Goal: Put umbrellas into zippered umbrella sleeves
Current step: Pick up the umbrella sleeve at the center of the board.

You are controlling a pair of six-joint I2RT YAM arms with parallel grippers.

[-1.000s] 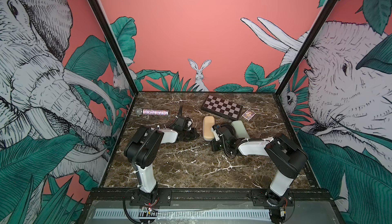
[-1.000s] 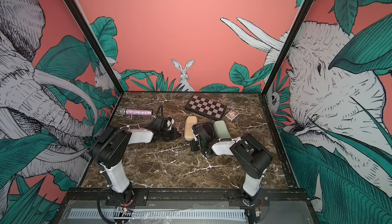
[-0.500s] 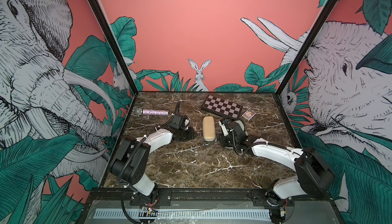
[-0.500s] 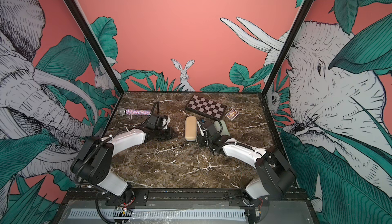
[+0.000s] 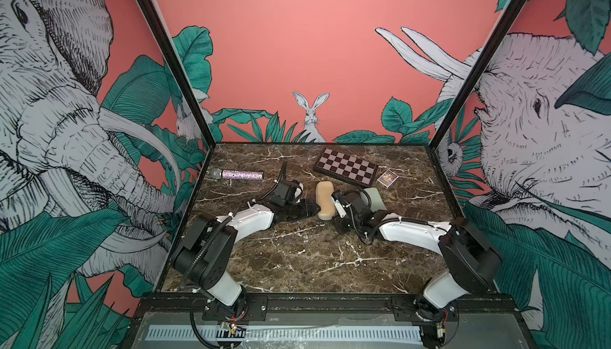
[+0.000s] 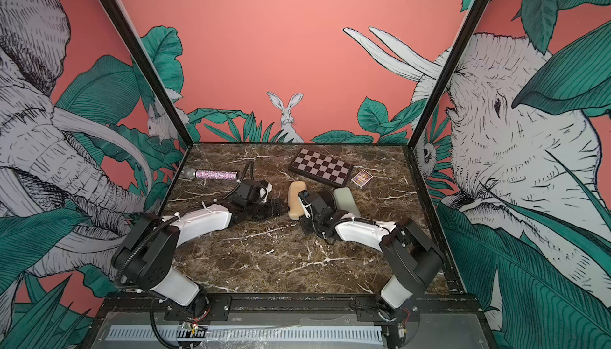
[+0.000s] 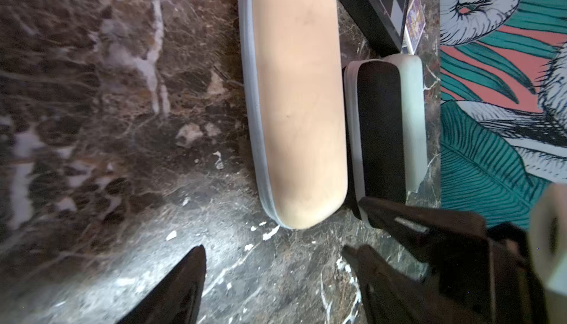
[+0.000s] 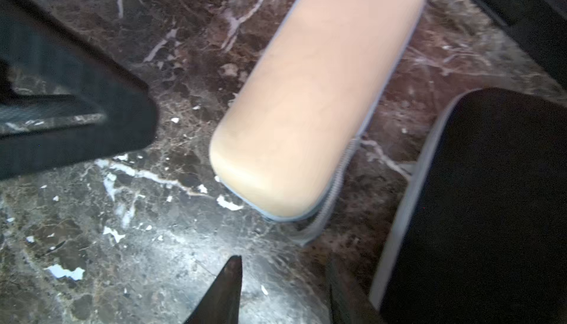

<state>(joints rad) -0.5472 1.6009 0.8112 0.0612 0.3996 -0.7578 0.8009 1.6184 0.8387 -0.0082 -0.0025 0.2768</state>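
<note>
We hold our left fingers (image 7: 184,285) apart, empty, near the beige sleeve (image 7: 297,101). Our right fingers (image 8: 227,291) gape empty too.

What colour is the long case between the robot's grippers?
The case is beige; it shows best in the left wrist view.

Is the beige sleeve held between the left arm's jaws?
No: the left wrist view shows the beige sleeve lying on the table beyond the open jaws.

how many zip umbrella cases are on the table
3: beige case in the middle, black case beside it, mint case past the black one. More may be hidden.
</note>
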